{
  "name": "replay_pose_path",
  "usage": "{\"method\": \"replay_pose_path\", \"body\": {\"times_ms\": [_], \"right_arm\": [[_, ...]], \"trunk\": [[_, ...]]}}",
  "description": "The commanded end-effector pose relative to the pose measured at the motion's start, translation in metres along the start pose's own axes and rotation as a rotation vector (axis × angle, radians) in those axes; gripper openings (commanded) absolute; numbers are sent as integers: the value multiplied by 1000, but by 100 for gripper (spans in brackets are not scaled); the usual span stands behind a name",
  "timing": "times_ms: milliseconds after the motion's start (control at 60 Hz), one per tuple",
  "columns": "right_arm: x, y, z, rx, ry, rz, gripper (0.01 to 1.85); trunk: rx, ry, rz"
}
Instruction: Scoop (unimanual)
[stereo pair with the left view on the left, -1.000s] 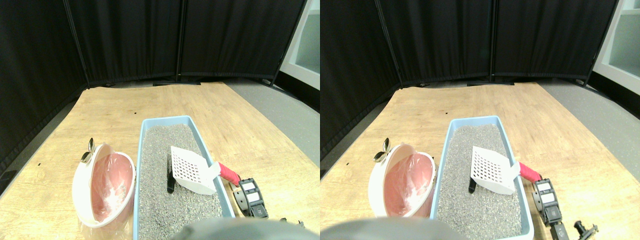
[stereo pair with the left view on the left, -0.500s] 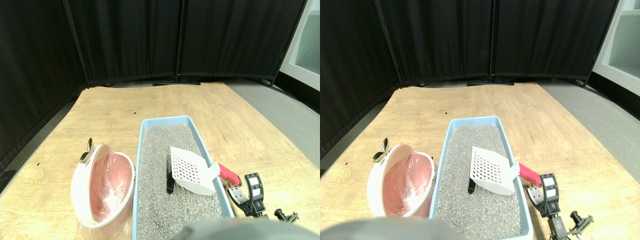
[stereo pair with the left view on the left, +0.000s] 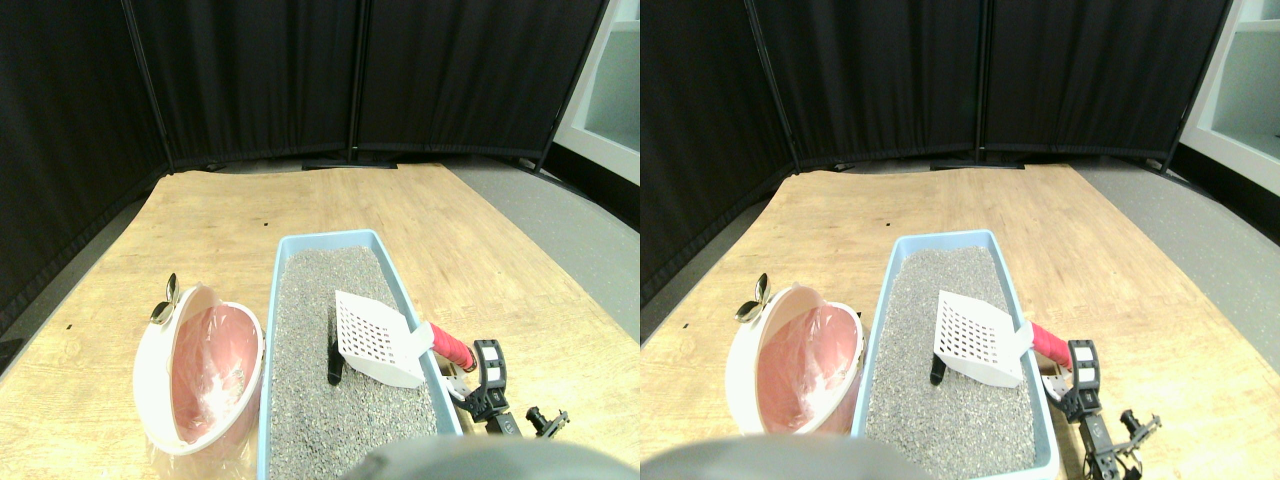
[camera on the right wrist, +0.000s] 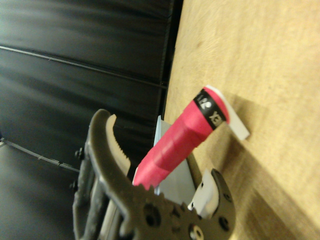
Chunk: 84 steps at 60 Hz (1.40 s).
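A white slotted scoop (stereo pair with the left view on the left: 375, 340) lies in the blue litter box (stereo pair with the left view on the left: 330, 241), its head on the grey litter and its red wrapped handle (stereo pair with the left view on the left: 452, 348) sticking out over the right rim. My right gripper (stereo pair with the left view on the left: 478, 378) is at the handle's outer end, just outside the box. In the wrist view the red handle (camera on the right wrist: 180, 140) runs between the two toothed jaws of the gripper (camera on the right wrist: 162, 147), which stand open around it without clamping it. A small black object (stereo pair with the left view on the left: 335, 360) lies in the litter beside the scoop's head.
A white bin with a pink plastic liner (stereo pair with the left view on the left: 200, 375) leans left of the box, with a metal clip (stereo pair with the left view on the left: 165, 303) on its rim. Everything sits on a wooden board (stereo pair with the left view on the left: 230, 215). Black curtains (stereo pair with the left view on the left: 300, 80) close the back, and grey floor (stereo pair with the left view on the left: 560, 220) lies to the right.
My gripper has turned on its side and moved in toward the red handle's end. The whole picture has shifted a little, so the camera moved; scoop and box stay put.
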Motion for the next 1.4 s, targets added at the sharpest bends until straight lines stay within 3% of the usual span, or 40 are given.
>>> {"method": "replay_pose_path", "body": {"times_ms": [17, 283, 467, 867, 1050, 1333, 1400], "right_arm": [[1, 4, 7, 1, -46, 10, 88], [16, 3, 1, 25, -24, -34, 90], [26, -1, 1, 21, -26, -15, 89], [48, -7, -8, 98, 20, -21, 89], [53, -8, -10, 88, 53, -37, 92], [58, -10, -12, 113, 37, -45, 97], [59, -10, -12, 104, 32, -39, 87]], "trunk": [[-27, 12, 7], [-29, 11, 8], [-31, 10, 6], [-37, 23, 8], [-44, 27, 14], [-38, 27, 13], [-38, 27, 13]]}}
